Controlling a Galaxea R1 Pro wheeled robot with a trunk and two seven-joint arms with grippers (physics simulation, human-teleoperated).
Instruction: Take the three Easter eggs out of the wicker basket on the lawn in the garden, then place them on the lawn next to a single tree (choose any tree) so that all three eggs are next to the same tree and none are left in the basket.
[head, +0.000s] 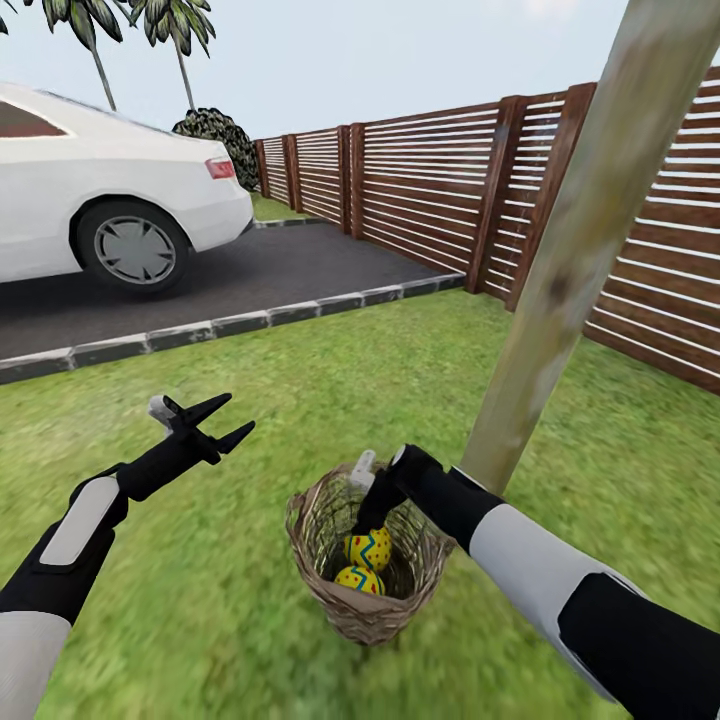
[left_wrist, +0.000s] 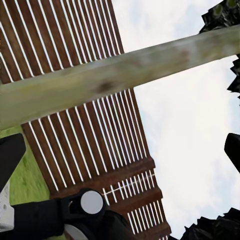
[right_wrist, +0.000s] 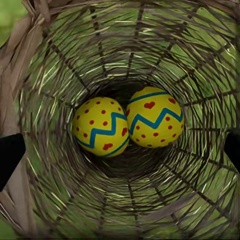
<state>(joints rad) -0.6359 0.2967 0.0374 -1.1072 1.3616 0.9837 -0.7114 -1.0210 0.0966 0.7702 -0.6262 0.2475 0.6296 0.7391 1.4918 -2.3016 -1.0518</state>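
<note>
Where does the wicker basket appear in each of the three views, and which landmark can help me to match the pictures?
Head view: the wicker basket stands on the lawn, low and centre, at the foot of the tree, with the right gripper reaching into it.
Left wrist view: not in it.
Right wrist view: its woven wall surrounds the picture, seen from above.
Shared landmark: the two Easter eggs touching at its bottom.

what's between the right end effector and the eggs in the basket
Nothing visible. The right end effector is already inside the wicker basket, and its wrist view looks straight down at two Easter eggs lying side by side at the bottom, with only open space above them.
</note>
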